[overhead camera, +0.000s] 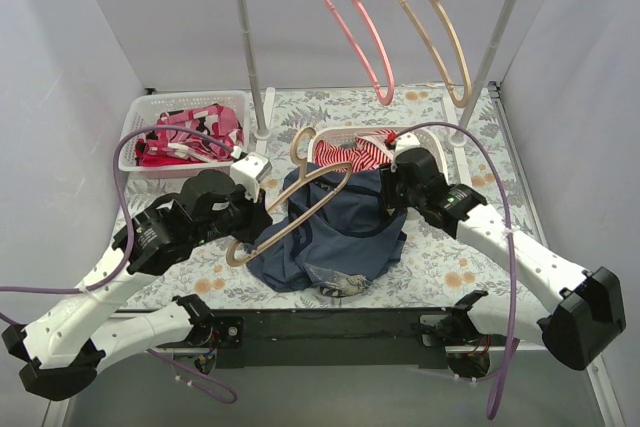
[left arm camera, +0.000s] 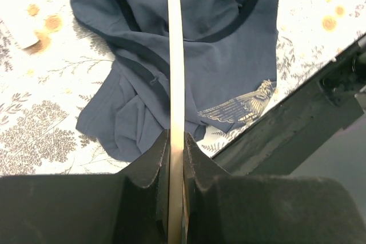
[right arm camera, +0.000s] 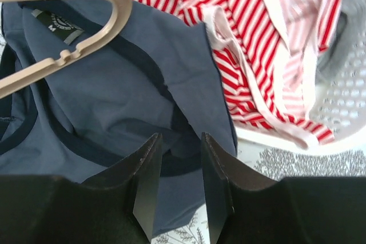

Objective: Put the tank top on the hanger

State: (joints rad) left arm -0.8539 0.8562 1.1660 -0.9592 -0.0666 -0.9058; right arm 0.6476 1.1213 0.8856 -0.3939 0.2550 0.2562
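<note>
The navy tank top [overhead camera: 335, 237] lies crumpled on the floral table in front of the arms. A tan hanger [overhead camera: 320, 187] lies slanted across its left half, hook toward the back. My left gripper [overhead camera: 256, 229] is shut on the hanger's shoulder arm; in the left wrist view the hanger [left arm camera: 176, 55] runs straight up from between the shut fingers [left arm camera: 154, 158] over the tank top [left arm camera: 229, 55]. My right gripper [right arm camera: 180, 141] is open just above the tank top's dark-trimmed edge [right arm camera: 103, 101], at its upper right [overhead camera: 392, 187]. The hanger's shoulder end [right arm camera: 117, 4] shows at the upper left there.
A red-and-white striped garment [right arm camera: 257, 38] spills from a white basket [overhead camera: 322, 139] just behind the tank top. Another white basket [overhead camera: 140, 112] with pink-and-red clothes stands at the back left. A rack [overhead camera: 250, 47] at the back carries a pink hanger [overhead camera: 355, 27] and a tan hanger [overhead camera: 435, 27].
</note>
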